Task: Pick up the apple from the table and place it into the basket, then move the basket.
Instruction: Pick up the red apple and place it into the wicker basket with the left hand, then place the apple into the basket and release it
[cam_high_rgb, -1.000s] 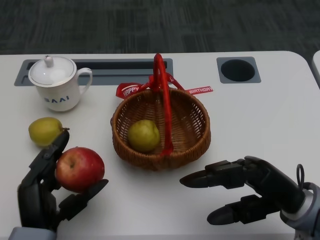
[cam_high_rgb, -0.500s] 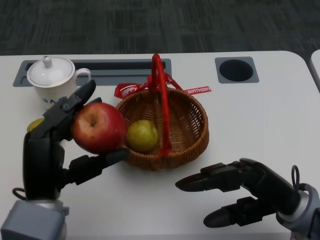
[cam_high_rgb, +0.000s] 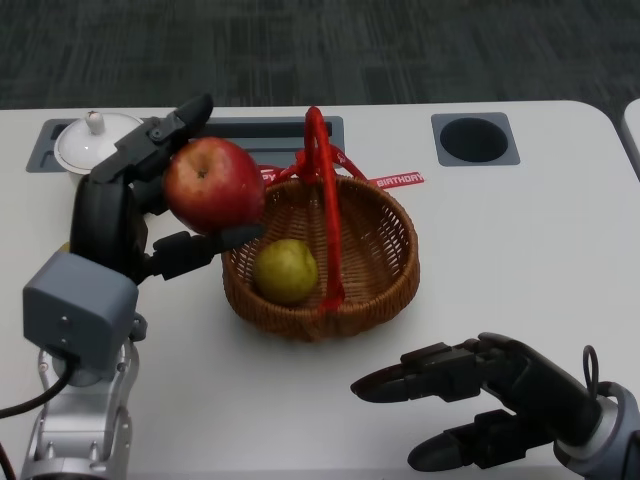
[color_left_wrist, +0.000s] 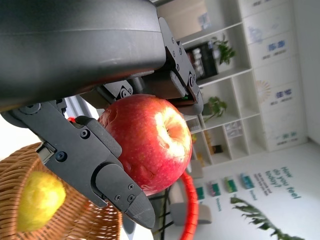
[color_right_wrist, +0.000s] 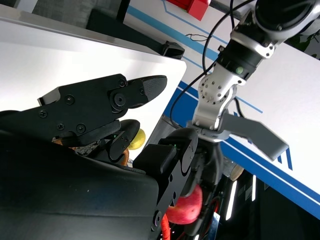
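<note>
The left hand (cam_high_rgb: 135, 215) grips the apple (cam_high_rgb: 214, 185), fingers arched over its top and another pressing from beneath, holding it clear of the tabletop (cam_high_rgb: 520, 240) just over the basket's (cam_high_rgb: 385, 285) rim at about 9 o'clock. In the left wrist view the fingers (color_left_wrist: 100, 165) bear against the apple's red skin near the stem dimple. Judging by its look, the apple is firm and fairly heavy for its size, with smooth, waxy skin that could slide under hard plastic; a wrap around its widest girth seems safest, and a gentle release should spare it a bruise. The basket is stiff woven wicker and probably light; its upright red handle (cam_high_rgb: 325, 200) is the natural place to take hold when moving it. A yellow-green pear (cam_high_rgb: 285, 270) already lies inside, left of the handle, so the free room is tight on that side.

The right hand (cam_high_rgb: 490, 400) hovers at 5 o'clock from the basket, fingers apart, holding nothing.

A red ribbon (cam_high_rgb: 400, 181) behind the basket reads "HAPPY" and "BIRTHDAY". A white lidded mug (cam_high_rgb: 85, 145) stands at 10 o'clock, its lettering hidden
</note>
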